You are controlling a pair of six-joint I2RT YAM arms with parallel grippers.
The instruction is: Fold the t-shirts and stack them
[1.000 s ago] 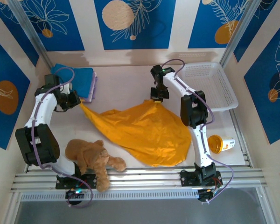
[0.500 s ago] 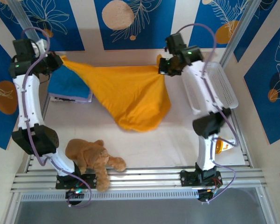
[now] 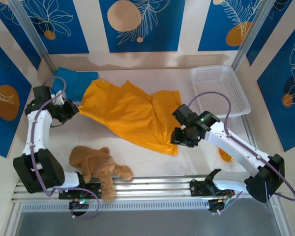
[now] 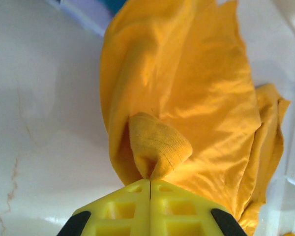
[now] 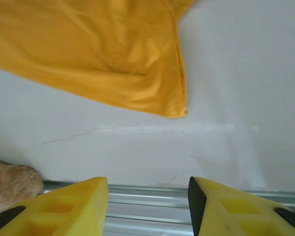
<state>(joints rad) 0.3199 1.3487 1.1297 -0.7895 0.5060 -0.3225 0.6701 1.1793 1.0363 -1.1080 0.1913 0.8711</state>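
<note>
The mustard-orange t-shirt [image 3: 130,115] lies rumpled across the middle of the tabletop [image 3: 137,164]. It runs slantwise from my left hand [image 3: 74,109] at its left end to a hem corner just beside my right hand [image 3: 179,138]. Its far left edge reaches the folded blue t-shirt [image 3: 73,81] in the back left corner. In the left wrist view a pale lilac t-shirt [image 4: 81,11] edge shows next to that blue one.

My left arm rises along the left edge of the tabletop, and its wrist turns the hand rightward toward the cloth. My right arm swings out wide to the right, elbow low by the near edge, and the forearm comes back leftward to the centre, passing over a small orange cup [image 3: 225,157].

My left hand [image 4: 150,181] is clenched on a bunched fold of the mustard-orange t-shirt [image 4: 187,88], the yellow fingers meeting with cloth pinched between them. My right hand [image 5: 147,196] is released, fingers spread with nothing between them. The shirt's hem corner [image 5: 179,112] lies ahead of them, apart. The brown plush teddy [image 3: 96,167] sits at the near edge.
</note>
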